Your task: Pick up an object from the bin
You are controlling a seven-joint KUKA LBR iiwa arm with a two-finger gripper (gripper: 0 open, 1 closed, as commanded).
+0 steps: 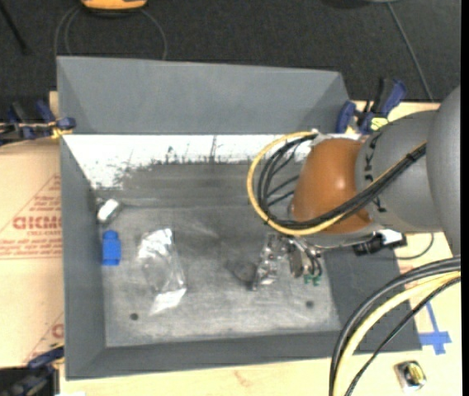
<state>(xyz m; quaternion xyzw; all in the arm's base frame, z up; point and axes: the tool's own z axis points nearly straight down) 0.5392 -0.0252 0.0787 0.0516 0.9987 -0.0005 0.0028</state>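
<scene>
A: Where does the end effector (pixel 269 267) sit?

B: Low over the floor of the bin (pixel 210 106), right of the middle, under the arm's orange cover (pixel 324 186) and its looped cables (pixel 261 190). I cannot tell how far open it is, and I see nothing in its hold.

A: What lies nearest to it?

B: A small dark grey lump (pixel 240 270), on the floor just to its left. Whether the two touch, I cannot tell.

A: And the rest?

B: All on the left half. A crumpled clear plastic bag (pixel 160 267) lies left of the middle, apart from the lump. A blue block (pixel 111 247) sits near the foot of the left wall, and a small white piece (pixel 107 211) lies just behind it, close to the same wall.

A: How much open room is there?

B: Bare floor runs between the bag and the lump, and a bare band lies along the front wall. The strip along the back wall is open too. On the right the arm hangs over the floor up to the right wall, so that edge is crowded.
</scene>
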